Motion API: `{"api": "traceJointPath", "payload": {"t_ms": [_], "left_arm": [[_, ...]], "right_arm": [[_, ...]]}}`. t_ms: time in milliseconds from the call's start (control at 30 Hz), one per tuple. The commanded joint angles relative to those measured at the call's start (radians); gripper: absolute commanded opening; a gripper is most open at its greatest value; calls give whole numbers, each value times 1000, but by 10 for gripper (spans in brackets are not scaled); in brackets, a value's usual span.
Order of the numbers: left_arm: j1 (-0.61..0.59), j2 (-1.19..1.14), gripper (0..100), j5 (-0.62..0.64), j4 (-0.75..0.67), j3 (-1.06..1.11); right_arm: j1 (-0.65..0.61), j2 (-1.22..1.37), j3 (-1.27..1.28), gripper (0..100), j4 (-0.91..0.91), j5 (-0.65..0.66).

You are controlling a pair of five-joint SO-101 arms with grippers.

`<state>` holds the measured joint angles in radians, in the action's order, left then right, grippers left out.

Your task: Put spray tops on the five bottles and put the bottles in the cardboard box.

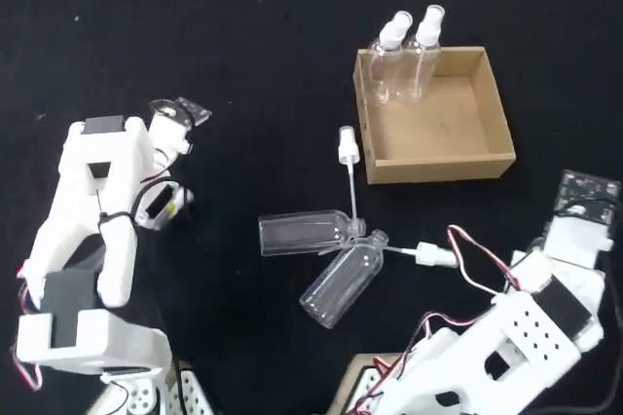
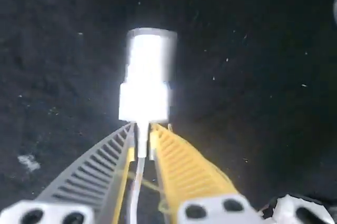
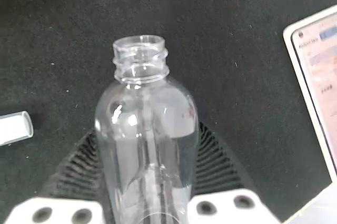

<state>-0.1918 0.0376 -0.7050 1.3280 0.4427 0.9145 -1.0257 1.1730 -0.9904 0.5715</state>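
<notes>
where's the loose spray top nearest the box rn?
High view: the spray top lies on the black table just outside the left wall of the cardboard box, its tube running toward the neck of a lying bottle.

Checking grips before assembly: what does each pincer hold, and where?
Left pincer: spray top, by its stem under the cap. Right pincer: bottle, by its body.

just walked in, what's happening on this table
Two robot arms are fitting spray tops to clear bottles and boxing them. The left end effector grips a spray top by its stem; the right end effector holds an open-necked bottle. Two capped bottles are in the cardboard box. Two uncapped bottles and two loose tops lie on the table.
</notes>
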Motion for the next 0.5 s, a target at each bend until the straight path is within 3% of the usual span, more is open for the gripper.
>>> {"api": "traceJointPath", "payload": {"t_ms": [0,200,333,467], "left_arm": [[-12,0,39,-14,11,-24],[-15,0,210,-17,11,-24],[-13,0,206,-92,34,-35],[-12,-11,210,-115,170,-151]], "right_arm": [[-48,-22,-16,11,-28,-5],[-60,-22,-16,11,-37,-5],[-57,-22,-16,11,-37,-5],[-61,-22,-16,11,-37,-5]]}}
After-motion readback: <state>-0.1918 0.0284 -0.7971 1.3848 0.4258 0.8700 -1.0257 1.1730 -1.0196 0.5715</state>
